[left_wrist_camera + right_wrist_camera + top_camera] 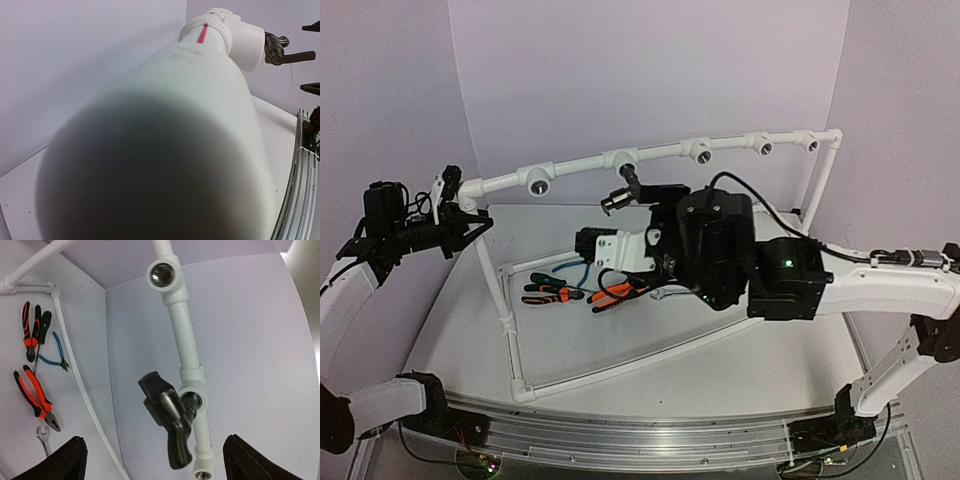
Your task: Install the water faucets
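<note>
Faucet at the tee, right gripper spread wide

We saw the dark faucet (167,412) at a tee (194,390) of the white pipe rail (575,166), centre frame, with the right gripper (155,440) agape and clear of it. The left gripper (470,224) sat at the rail's left corner, closed on the pipe.

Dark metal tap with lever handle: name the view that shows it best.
Right wrist: the dark metal tap sits large and central, at a white pipe fitting. Top external shows it small; left wrist catches it at the far edge.
</note>
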`<state>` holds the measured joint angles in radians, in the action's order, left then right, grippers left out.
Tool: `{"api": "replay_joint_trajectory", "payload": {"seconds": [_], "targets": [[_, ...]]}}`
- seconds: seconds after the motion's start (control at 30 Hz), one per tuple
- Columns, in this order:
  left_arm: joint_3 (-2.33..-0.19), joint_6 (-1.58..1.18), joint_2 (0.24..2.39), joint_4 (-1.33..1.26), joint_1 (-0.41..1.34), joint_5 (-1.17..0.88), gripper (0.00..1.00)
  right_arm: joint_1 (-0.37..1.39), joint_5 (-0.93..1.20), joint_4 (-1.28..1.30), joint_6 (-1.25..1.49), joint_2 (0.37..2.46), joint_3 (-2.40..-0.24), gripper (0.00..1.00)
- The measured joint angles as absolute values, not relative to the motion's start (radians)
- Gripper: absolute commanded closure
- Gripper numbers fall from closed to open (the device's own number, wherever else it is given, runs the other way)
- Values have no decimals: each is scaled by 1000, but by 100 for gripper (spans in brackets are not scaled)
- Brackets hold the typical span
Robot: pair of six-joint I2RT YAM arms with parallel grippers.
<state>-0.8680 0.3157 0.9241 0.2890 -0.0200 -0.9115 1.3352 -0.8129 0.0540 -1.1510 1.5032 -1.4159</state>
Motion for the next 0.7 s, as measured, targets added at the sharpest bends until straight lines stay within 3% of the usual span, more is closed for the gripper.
{"api": "replay_joint_trajectory", "payload": {"seconds": [0.27,0.57,0.7], "targets": [[-869,316,926,289,-20,-912,100,1281,-809,-9,-1520,1586,-1440,25],[-871,316,931,289,-20,-912,100,1224,-808,-26,-1608,1630,-1476,46],[-871,316,931,289,-20,-911,100,1220,-811,-43,-1619,1646,-1485,60]]}}
